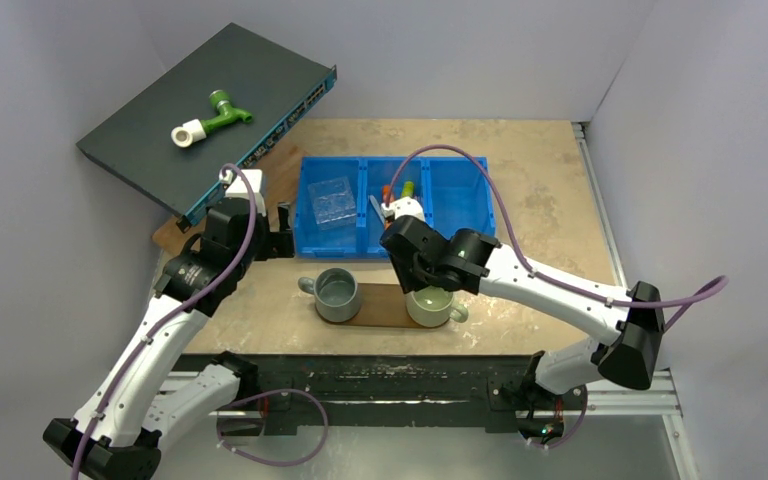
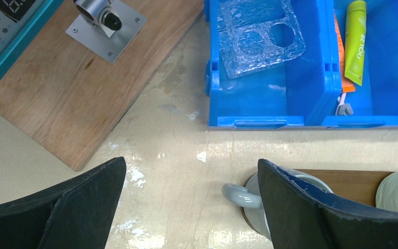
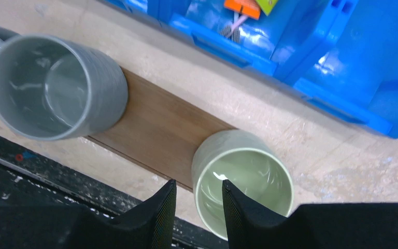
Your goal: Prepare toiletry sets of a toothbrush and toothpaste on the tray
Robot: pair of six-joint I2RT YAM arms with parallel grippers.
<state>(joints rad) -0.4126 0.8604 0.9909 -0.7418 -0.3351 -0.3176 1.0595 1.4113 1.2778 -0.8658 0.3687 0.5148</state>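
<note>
right tool [image 3: 198, 188] apart, straddling mug [image 3: 246, 179] rim | tray [image 3: 158, 129] beneath | left tool [image 2: 190, 163] wide apart

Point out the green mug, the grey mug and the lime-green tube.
green mug [image 3: 243, 181], right wrist view, inside bottom.
grey mug [image 3: 46, 88], right wrist view, inside bottom.
lime-green tube [image 2: 356, 44], left wrist view, printed body.

One camera is looking down from the near side; both wrist cameras are hovering close, sharing the tray [image 3: 160, 129].
</note>
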